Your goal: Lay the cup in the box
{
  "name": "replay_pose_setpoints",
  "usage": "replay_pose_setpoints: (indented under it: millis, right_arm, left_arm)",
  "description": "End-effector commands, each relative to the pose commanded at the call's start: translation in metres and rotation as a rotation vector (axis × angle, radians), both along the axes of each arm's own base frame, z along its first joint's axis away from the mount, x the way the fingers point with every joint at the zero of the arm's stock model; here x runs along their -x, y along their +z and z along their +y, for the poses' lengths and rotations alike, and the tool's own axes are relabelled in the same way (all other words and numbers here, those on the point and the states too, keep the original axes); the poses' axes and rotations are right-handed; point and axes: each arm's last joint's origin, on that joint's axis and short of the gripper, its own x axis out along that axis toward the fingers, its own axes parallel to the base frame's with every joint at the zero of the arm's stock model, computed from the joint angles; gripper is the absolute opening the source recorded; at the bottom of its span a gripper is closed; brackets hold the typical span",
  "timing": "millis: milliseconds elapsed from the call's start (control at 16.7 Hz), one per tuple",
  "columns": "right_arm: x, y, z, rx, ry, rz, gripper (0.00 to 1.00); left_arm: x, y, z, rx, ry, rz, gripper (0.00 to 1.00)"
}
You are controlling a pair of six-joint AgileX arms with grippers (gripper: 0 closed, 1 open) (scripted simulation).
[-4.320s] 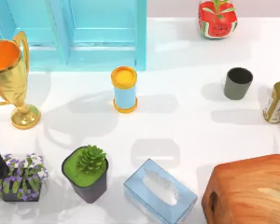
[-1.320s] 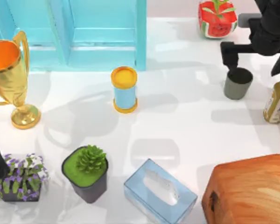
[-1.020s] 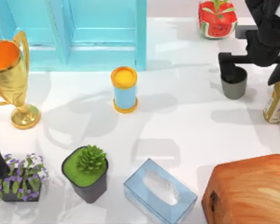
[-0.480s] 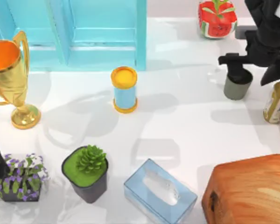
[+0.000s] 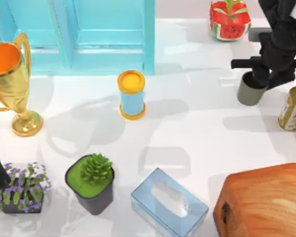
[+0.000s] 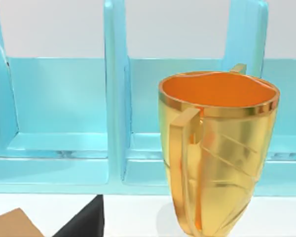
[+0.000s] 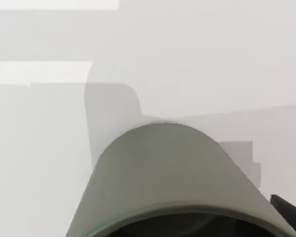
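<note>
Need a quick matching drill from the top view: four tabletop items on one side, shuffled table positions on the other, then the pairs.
Items:
1. cup
2. gold trophy
3. tissue box
4. watermelon toy

Places:
A. far left of the table
B. front edge, near the middle
C. back edge, right of the blue box
D. right side, under the right end effector

Pairs: 1-D, 2-A, 3-B, 4-C

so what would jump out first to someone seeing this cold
The right gripper at the table's far right, down over the small grey-green cup. Then the gold trophy at the left edge, in front of the turquoise box along the back. A big wooden block sits front right.
</note>
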Motion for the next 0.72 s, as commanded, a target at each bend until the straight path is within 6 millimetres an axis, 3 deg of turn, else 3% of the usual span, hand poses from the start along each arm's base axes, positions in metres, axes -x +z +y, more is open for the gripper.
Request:
replay_pose_setpoints:
  millis: [480,600,720]
  right_arm:
    - [0.0,0.002,-0.001,-0.002,0.0,-0.005,0.0]
    - [-0.004,0.022,-0.012,-0.032,0.013,-0.073,0.0]
    - [-0.008,0.056,-0.042,-0.062,0.03,-0.186,0.0]
  left_arm:
    - [0.0,0.0,0.0,0.0,0.0,0.0,1.0]
    - [0.0,0.0,0.0,0.0,0.0,0.0,1.0]
    - [0.0,0.0,0.0,0.0,0.0,0.0,1.0]
